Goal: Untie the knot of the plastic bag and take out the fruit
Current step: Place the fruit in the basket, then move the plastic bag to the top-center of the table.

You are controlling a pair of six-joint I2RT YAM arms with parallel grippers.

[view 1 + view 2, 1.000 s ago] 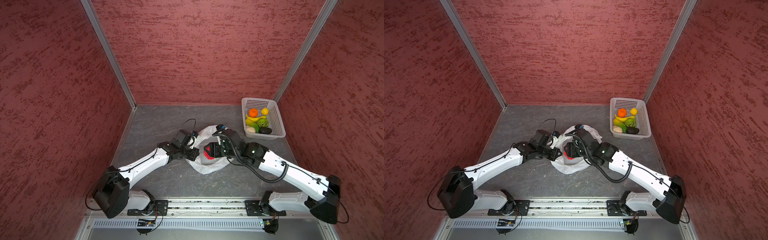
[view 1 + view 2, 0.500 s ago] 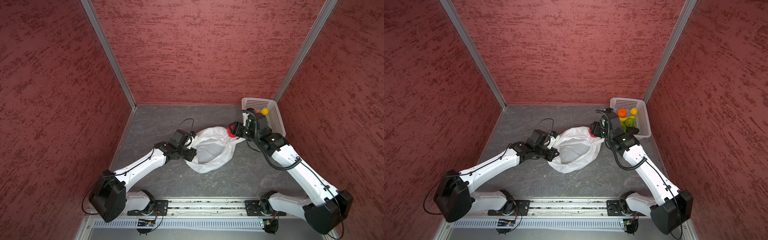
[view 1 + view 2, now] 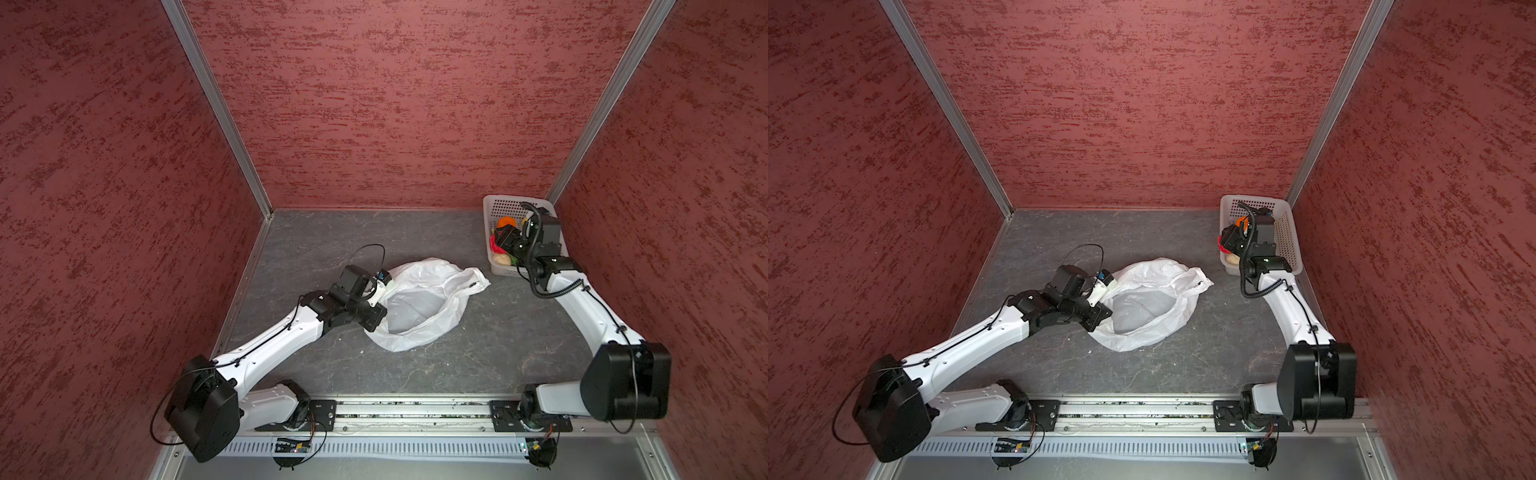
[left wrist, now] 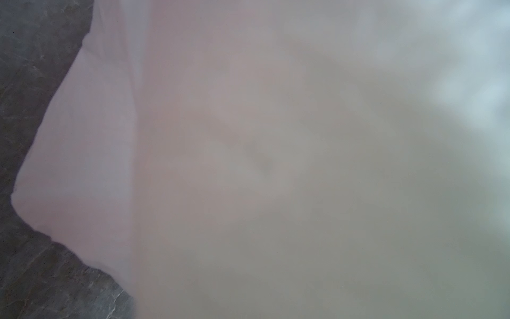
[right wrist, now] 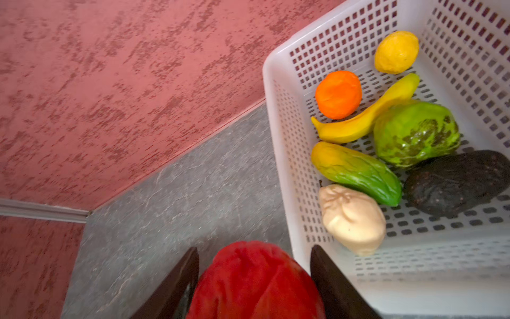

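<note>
Red wrinkled apple [image 5: 254, 284] hangs clamped in the right gripper [image 5: 254, 250] beside the white perforated basket [image 5: 278, 154], apparently the last fruit. Left gripper [image 3: 374, 316] pinches the limp white plastic bag [image 3: 419, 309]; next, clear the rim, release.

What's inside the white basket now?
Seven pieces: lemon, orange, banana, bumpy green fruit, green-yellow mango, dark fruit, pale beige fruit. The red apple is gripped in the right claw, beside the basket rim. In both top views the right arm hides most contents.
</note>
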